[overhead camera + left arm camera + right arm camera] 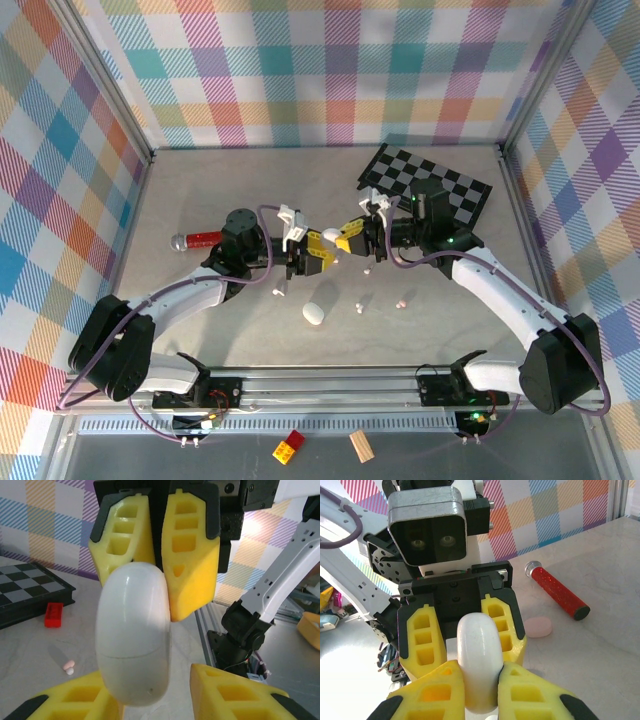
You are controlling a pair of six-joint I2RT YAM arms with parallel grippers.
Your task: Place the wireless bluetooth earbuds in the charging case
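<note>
Aluminium rail (330,378), grey tabletop (250,190) — plaid walls (330,70)

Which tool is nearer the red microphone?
Left. The left tool is to the right of the microphone; the right tool is farther right, on the other side of the case.

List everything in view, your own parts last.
charging case: one, white, in the air between both pincers
loose case: at least one, pale, on the grey table, near side
earbuds: about four, white or pale pink, scattered on the table
toy microphone: one, red with silver head, left
checkerboard: one, black and white, far right
red brick: one, beside the checkerboard
red-and-yellow block, wooden block: one each, front ledge
right pincer: yellow fingers, shut on the charging case
left pincer: yellow fingers, open around its other end
</note>
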